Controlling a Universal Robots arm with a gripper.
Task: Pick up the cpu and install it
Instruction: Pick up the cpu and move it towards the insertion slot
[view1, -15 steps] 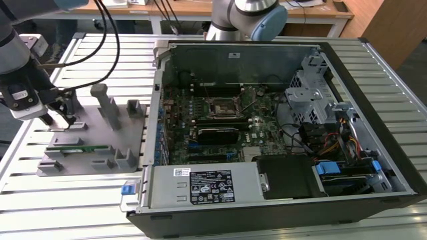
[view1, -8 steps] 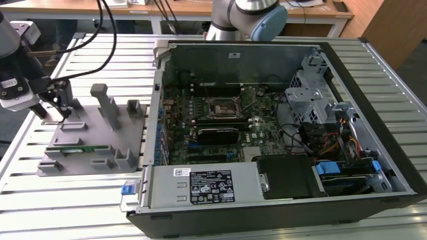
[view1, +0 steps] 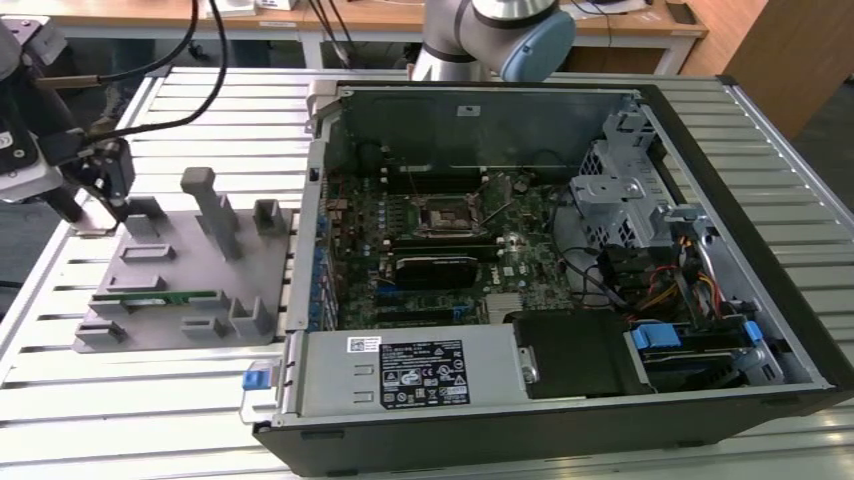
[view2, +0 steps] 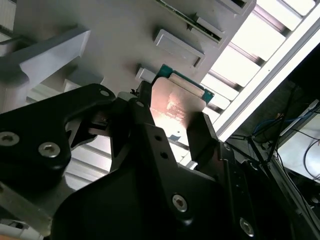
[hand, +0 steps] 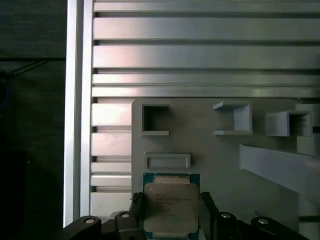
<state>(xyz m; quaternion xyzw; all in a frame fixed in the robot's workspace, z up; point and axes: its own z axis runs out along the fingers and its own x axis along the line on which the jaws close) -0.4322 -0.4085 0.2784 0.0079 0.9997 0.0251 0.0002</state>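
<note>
Care with levelness matters: at the exterior view's left the gripper (view1: 91, 210) pinches the cpu (hand: 171, 205) by two opposite edges at the gray fixture tray (view1: 187, 275), so squeeze gently.

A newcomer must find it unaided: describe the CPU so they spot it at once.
Start at the open black computer case; to the exterior view's left lies a grey plastic fixture tray. At its far corner, at the black gripper, is the cpu, a flat square chip with a shiny silver top and green rim, unlike the long green memory stick.
</note>
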